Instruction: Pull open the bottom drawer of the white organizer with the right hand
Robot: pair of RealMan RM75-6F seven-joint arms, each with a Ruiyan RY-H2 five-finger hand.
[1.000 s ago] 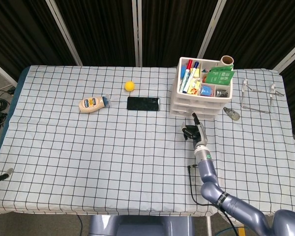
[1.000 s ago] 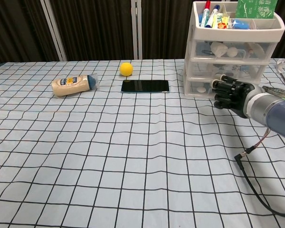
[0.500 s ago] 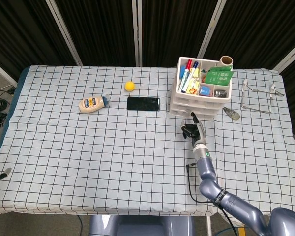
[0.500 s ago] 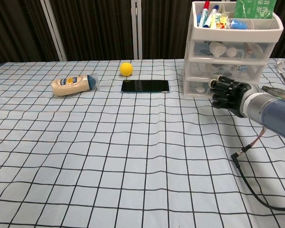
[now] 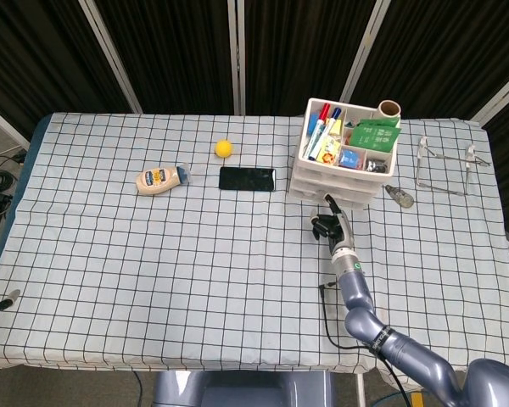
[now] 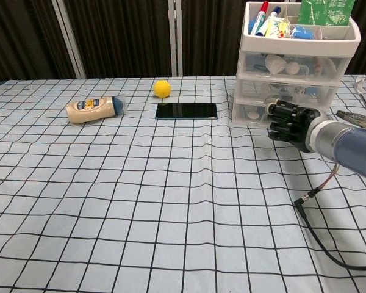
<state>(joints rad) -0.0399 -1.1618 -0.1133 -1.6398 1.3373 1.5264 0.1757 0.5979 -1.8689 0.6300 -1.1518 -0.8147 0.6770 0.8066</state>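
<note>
The white organizer [image 5: 332, 185] [image 6: 299, 45] stands at the back right, its top tray full of pens and packets. The bottom drawer [image 6: 249, 112] [image 5: 319, 194] looks pushed in or nearly so. My right hand [image 5: 328, 225] [image 6: 289, 122] is at that drawer's front, its dark fingers curled against it; the handle is hidden behind them. Only a sliver of what may be my left hand [image 5: 0, 303] shows off the table's left edge, too little to read.
A black phone [image 5: 247, 179] [image 6: 186, 110] lies just left of the organizer, with a yellow ball [image 5: 224, 148] behind it and a mayonnaise bottle [image 5: 159, 179] further left. A wire rack [image 5: 445, 165] stands right of the organizer. A loose black cable [image 6: 320, 213] trails by my right forearm.
The right hand has drawn slightly left and toward me, and the whole organizer has slid and turned with it. The bottom drawer has not visibly come out.
</note>
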